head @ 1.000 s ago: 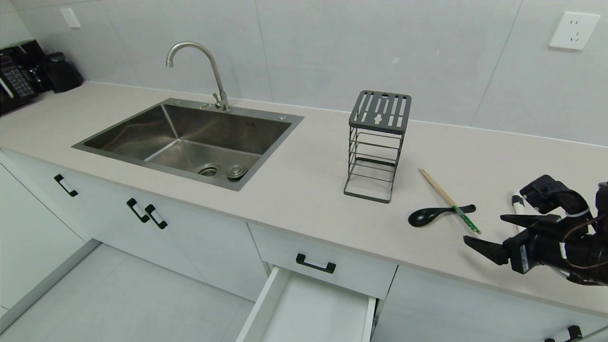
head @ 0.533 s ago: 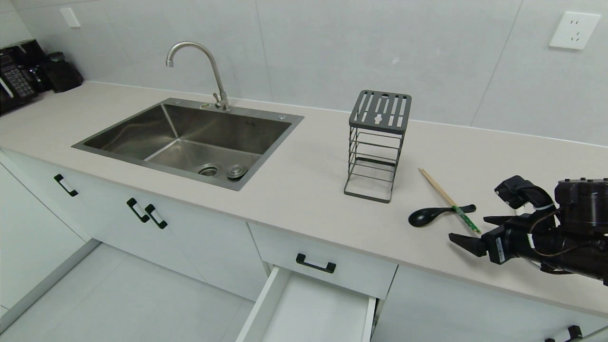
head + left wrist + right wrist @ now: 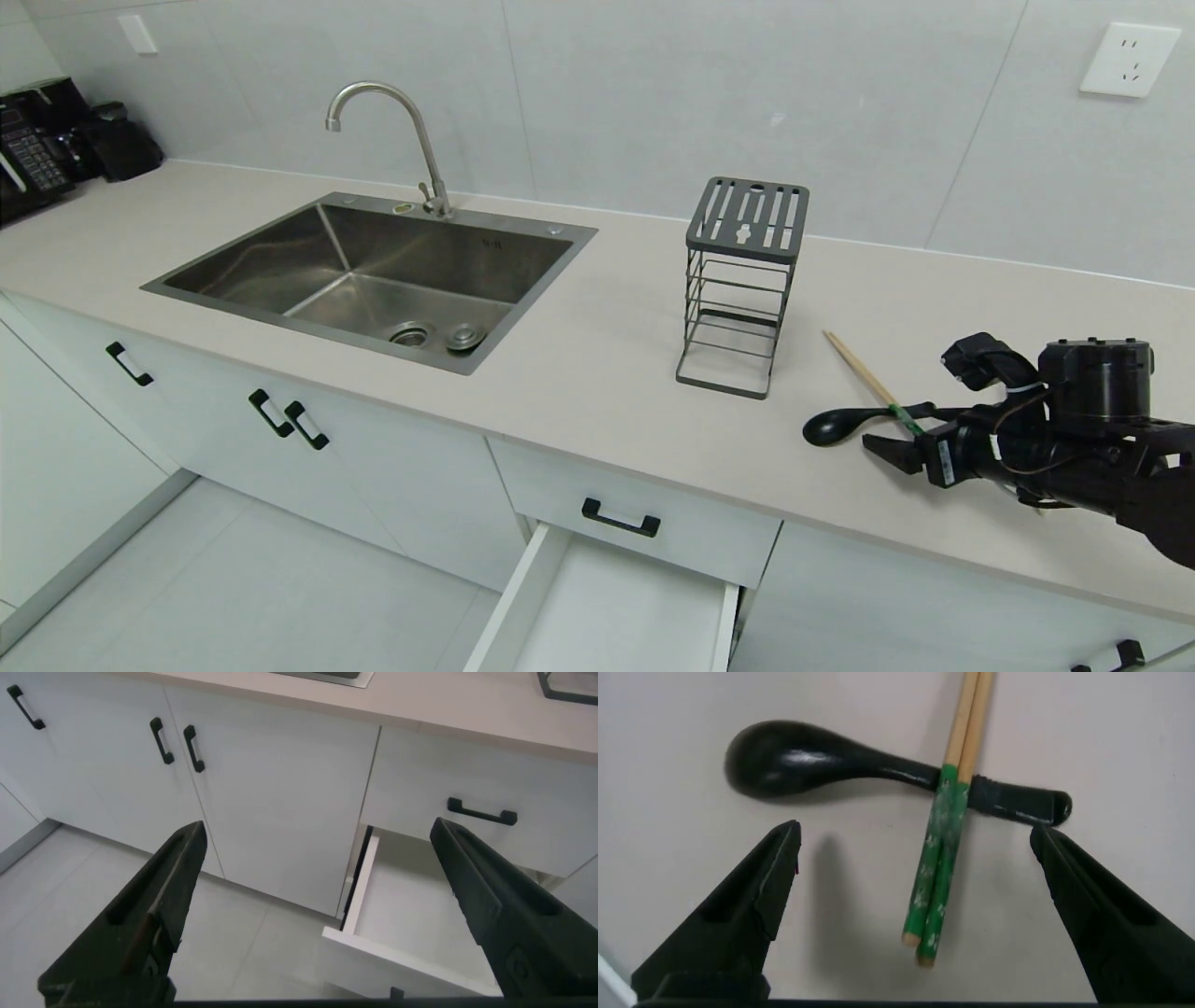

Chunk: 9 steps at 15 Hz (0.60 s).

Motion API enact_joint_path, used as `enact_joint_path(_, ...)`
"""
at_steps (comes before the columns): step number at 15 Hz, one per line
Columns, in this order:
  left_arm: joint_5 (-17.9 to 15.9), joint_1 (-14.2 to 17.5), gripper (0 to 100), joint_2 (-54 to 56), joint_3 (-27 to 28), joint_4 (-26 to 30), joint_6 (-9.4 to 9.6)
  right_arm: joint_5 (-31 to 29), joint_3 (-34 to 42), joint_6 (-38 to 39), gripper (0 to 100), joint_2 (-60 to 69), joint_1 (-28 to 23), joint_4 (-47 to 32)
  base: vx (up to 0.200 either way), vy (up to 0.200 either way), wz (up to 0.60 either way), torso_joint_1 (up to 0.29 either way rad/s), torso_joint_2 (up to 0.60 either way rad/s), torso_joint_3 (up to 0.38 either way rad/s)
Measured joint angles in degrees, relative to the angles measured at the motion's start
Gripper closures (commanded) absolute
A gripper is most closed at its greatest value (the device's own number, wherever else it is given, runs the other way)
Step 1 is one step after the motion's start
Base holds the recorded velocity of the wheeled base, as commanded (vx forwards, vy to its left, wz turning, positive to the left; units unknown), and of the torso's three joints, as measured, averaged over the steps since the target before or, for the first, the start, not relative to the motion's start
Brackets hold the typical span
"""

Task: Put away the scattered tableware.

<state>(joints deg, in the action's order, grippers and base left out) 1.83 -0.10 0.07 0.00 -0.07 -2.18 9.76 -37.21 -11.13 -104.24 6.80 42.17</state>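
Right end effector [image 3: 912,840] spread over chopsticks [image 3: 948,812] crossing spoon [image 3: 799,754] handle; spoon bowl points left.

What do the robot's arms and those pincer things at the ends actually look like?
Both are matt black. The right arm has a chunky cylindrical joint housing, thin dark cables with a white tie, and a small white label behind the right gripper. Its fingers are long tapered wedges; the left gripper has the same black wedge shape.

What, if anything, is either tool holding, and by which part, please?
Nothing: the right tool hovers open over the chopsticks and black spoon; the left tool is open too.
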Motion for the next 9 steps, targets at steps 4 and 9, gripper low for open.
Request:
enact_joint_path(4, 0.0, 0.0, 0, 0.0, 0.0, 0.0, 0.0, -0.27, -0.94, 1.69, 0, -1.21, 2.21, -0.02, 0.0, 0.0, 0.0, 0.0, 0.0, 0.0)
enact_joint_path(9, 0.0, 0.0, 0, 0.0, 0.02, 0.0, 0.0, -0.46, -1.27, 1.74, 100, -1.62, 2.67, 0.01, 0.0, 0.0, 0.0, 0.0, 0.0, 0.0)
